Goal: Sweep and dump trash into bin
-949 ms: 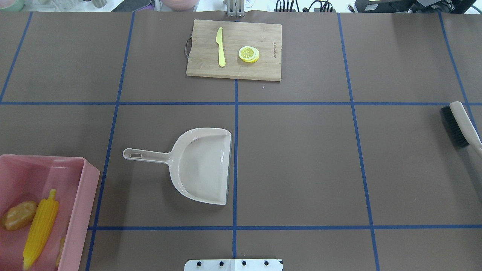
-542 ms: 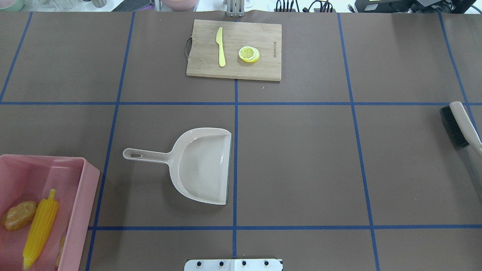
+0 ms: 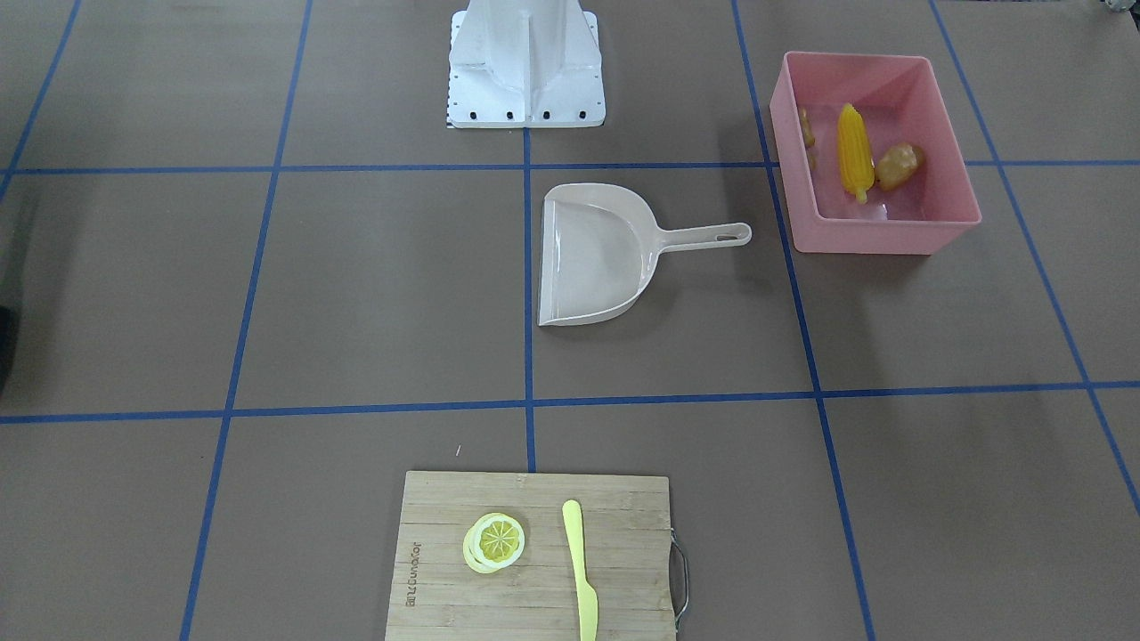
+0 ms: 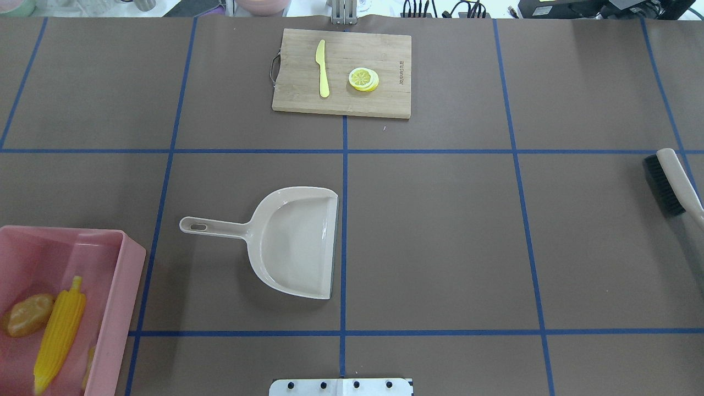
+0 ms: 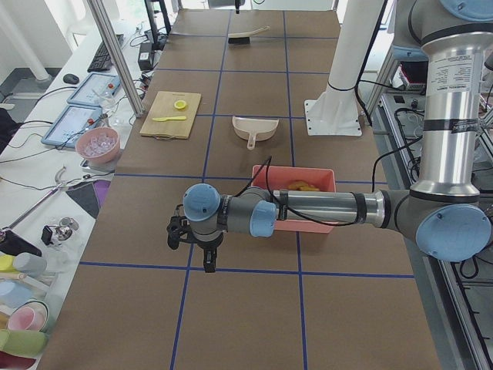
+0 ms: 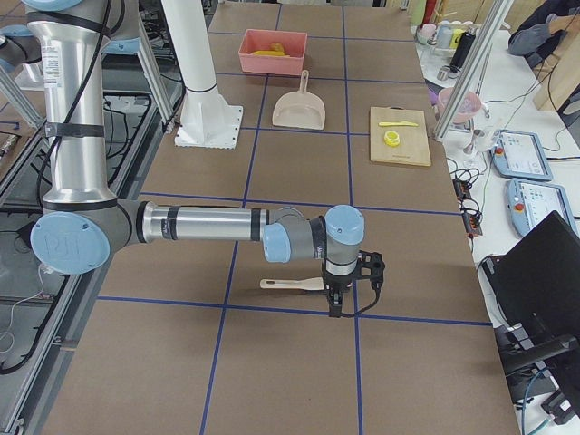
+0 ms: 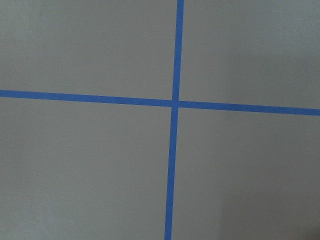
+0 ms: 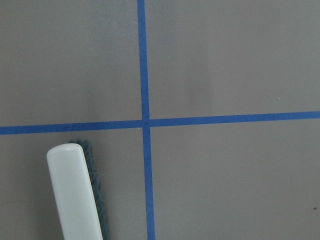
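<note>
Brown paper crossed by blue tape lines (image 7: 175, 104) covers the table (image 4: 440, 242), and each arm reaches out low over one end of it. At one end the left gripper (image 5: 209, 260) hangs pointing down above a tape crossing. It shows only in the side view, too small to tell whether its fingers are spread or closed, and its wrist camera takes in just paper and tape. Behind its forearm, on the side toward the middle of the table, sits the pink bin (image 5: 293, 173). Inside lie the corn cob (image 3: 853, 150), the potato (image 3: 898, 166) close against it, and the ginger root (image 3: 807, 127) by the opposite wall. Beyond the bin from that gripper the beige dustpan (image 4: 294, 247) rests flat on the paper.

At the other end the right gripper (image 6: 333, 306) also points down. It too shows only from the side, so I cannot tell how far open it is. The brush (image 6: 290, 284) lies on the paper just beside it, on the side toward the robot's base; the fingers do not touch the brush.

Well apart from both grippers, a wooden cutting board (image 4: 341, 71) carries a yellow knife (image 4: 322, 69) and lemon slices (image 4: 363, 78)
</note>
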